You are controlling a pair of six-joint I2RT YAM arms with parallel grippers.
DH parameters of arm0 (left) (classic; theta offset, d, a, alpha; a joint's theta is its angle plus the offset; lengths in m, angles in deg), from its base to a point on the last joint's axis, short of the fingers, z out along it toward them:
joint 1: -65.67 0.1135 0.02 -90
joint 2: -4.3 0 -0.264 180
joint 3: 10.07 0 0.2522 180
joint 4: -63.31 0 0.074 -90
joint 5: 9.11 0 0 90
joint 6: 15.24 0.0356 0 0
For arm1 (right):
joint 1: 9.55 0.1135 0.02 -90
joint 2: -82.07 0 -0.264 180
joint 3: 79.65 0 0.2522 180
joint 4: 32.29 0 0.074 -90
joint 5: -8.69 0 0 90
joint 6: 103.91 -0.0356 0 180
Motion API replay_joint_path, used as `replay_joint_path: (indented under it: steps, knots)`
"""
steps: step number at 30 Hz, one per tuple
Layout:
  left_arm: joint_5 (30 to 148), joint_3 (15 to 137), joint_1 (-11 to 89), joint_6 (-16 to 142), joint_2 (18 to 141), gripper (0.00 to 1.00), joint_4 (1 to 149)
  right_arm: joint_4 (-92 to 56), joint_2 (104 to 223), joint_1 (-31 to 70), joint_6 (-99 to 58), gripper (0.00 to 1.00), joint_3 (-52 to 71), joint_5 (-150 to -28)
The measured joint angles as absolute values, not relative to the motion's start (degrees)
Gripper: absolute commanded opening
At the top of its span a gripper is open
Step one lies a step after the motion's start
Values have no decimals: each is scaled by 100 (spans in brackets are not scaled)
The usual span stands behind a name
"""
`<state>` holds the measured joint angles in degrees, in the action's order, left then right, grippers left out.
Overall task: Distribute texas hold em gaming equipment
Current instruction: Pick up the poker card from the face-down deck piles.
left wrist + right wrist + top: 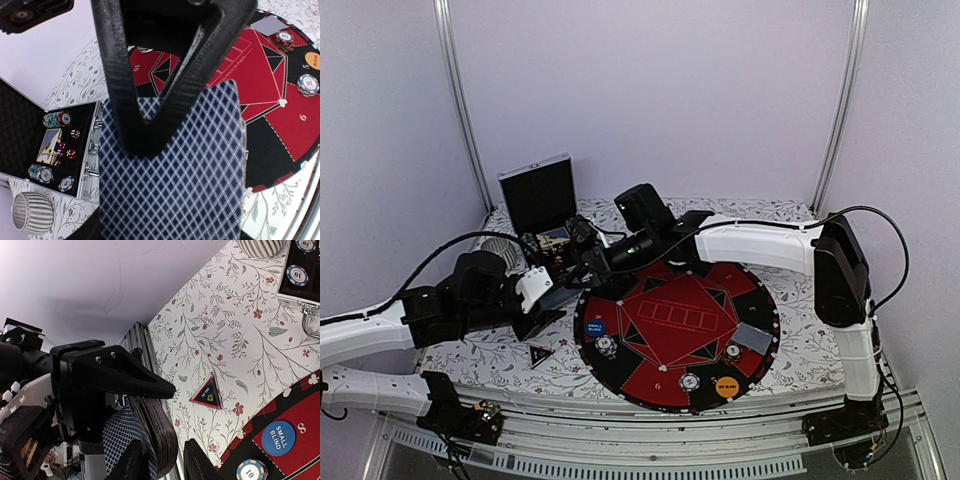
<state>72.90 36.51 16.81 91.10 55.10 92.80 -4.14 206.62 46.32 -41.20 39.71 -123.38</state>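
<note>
My left gripper (552,300) is shut on a deck of blue-checked playing cards (175,175) at the left rim of the mat; its upper finger (145,100) lies across the top card. My right gripper (588,262) reaches over to that deck. In the right wrist view its jaws (162,460) straddle the deck's edge (157,440), with a gap left beside one finger. On the mat lie a blue blind button (595,326), an orange button (726,385), striped chips (607,346) and a card (752,336). The black triangular marker (540,353) lies on the cloth.
The round red-and-black mat (660,395) fills the middle of the floral cloth. The open silver-edged case (90,150) holds chips, dice and a box behind the left gripper. A ribbed cup (32,214) stands beside it. The table's front rail (650,440) runs close by.
</note>
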Motion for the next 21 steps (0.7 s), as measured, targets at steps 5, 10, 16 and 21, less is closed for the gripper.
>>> replay_joint_path:
  steps: [5,10,16,21]
  knots:
    - [7294,3651,1681,9112,5504,53,9245,-324,20582,4632,-4104,14,3971,-12287]
    - [7288,3651,1681,9116,5499,53,9250,-265,20553,4630,-4104,8,3971,-12202]
    - [7292,3651,1683,9118,5497,53,9274,-252,20481,4632,-4100,6,3971,-12191]
    - [7294,3651,1683,9121,5495,54,9267,-213,20431,4632,-4083,5,3971,-12150]
